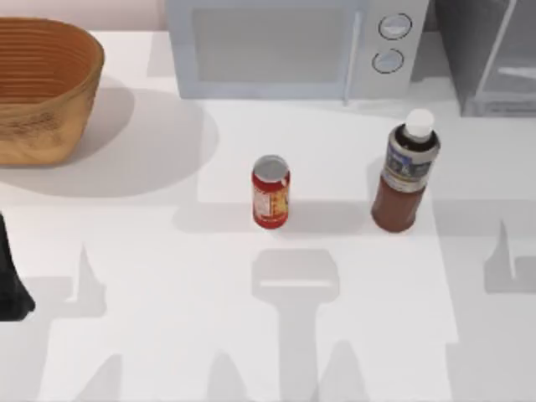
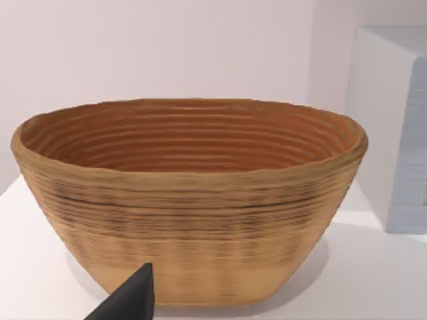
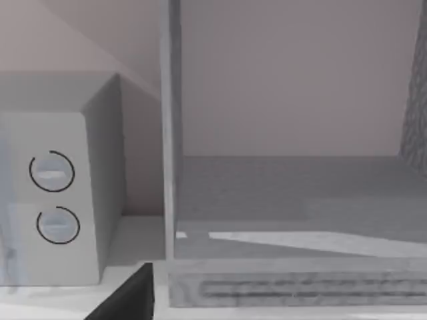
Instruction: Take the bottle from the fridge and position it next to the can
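Bottle (image 1: pixel 406 172) upright on table, out of fridge (image 1: pixel 494 59), apart from can (image 1: pixel 270 192). Claw openings: cannot tell. Risk: tall bottle tips if nudged.

The top view looks down at a slant on the tabletop (image 1: pixel 251 335). The left wrist view faces the basket (image 2: pixel 190 200) level and close. The right wrist view faces the fridge (image 3: pixel 293 213) interior closely, sharing the microwave (image 3: pixel 47 200) with the top view.
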